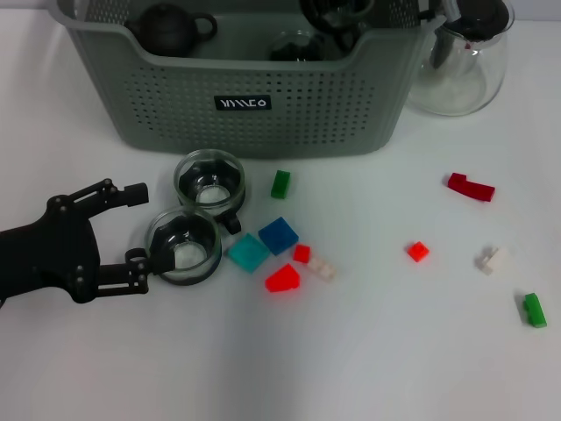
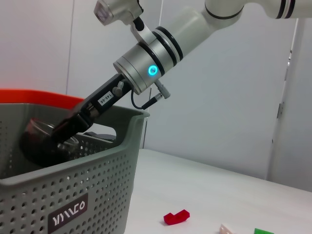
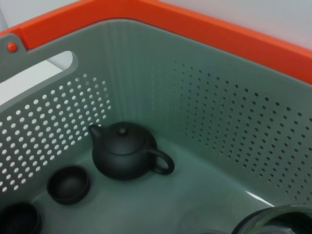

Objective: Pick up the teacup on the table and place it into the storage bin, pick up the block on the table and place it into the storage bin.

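Observation:
Two glass teacups stand in front of the storage bin (image 1: 289, 118); one (image 1: 209, 180) is closer to the bin and one (image 1: 184, 246) is nearer to me. My left gripper (image 1: 138, 226) is open just left of the nearer cup, its lower fingertip (image 1: 137, 261) at the cup's rim. Loose blocks lie right of the cups: green (image 1: 280, 183), blue (image 1: 278, 235), teal (image 1: 249, 253) and red (image 1: 282, 279). My right gripper (image 1: 337, 16) reaches down inside the bin (image 2: 73, 195). Within the bin (image 3: 219, 112) sit a black teapot (image 3: 127, 151) and a small black cup (image 3: 68, 184).
A clear glass jug (image 1: 465, 61) stands right of the bin. More blocks are scattered at the right: dark red (image 1: 471, 187), red (image 1: 417, 252), white (image 1: 491, 260), green (image 1: 535, 310). The right arm (image 2: 161, 53) slants over the bin's rim.

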Available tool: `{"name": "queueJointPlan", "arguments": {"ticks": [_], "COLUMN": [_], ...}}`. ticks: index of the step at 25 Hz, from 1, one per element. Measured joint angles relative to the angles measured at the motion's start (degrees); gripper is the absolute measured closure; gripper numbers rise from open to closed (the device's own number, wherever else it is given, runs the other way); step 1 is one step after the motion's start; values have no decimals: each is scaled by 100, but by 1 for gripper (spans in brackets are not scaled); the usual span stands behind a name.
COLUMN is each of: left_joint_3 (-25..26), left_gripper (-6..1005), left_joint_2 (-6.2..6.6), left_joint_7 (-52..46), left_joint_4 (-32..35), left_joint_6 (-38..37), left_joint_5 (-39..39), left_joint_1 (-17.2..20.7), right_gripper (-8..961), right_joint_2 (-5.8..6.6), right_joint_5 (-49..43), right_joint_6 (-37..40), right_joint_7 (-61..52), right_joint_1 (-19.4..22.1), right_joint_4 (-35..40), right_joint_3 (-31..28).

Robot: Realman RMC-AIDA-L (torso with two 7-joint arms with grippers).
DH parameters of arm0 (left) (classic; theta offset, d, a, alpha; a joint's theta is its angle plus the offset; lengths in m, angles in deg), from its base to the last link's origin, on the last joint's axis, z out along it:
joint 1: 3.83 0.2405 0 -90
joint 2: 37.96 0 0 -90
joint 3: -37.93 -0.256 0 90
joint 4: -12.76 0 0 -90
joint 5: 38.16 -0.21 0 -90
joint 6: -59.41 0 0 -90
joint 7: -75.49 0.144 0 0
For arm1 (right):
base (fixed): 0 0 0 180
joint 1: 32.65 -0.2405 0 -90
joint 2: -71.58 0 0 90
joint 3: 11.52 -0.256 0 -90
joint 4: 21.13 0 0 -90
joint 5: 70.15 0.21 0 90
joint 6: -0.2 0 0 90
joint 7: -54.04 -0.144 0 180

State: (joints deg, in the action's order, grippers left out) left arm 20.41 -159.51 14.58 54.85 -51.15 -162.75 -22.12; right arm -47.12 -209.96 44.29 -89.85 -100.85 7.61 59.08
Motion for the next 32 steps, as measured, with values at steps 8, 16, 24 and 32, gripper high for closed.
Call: {"name": "queueJointPlan", "arguments": {"ticks": [8,16,24,32], "left_joint_3": [3,3,10,-37], "left_gripper": [53,52,52,52], "left_joint_2": [9,3,26,84], "left_joint_7": [7,0,4,-572], "left_joint_4": [0,-5,-41,362], "left_joint_6": [0,8,8,-131], "left_joint_5": [11,31,32,4], "left_joint_1": [-15,4,-4,-100], "right_gripper": [700,454,433,436], "right_joint_2": [-6,-159,16,16], "right_joint_5": [-133,2617,6654,3777], "right_joint_6": [-83,184,3977,5624], "right_joint_7": [-19,1649,5643,5502], "right_joint_1": [54,2189,4460,5235], "right_joint_4": [106,3265,3349,3521], "right_joint_3": [-67,-336,-817,-1969]}}
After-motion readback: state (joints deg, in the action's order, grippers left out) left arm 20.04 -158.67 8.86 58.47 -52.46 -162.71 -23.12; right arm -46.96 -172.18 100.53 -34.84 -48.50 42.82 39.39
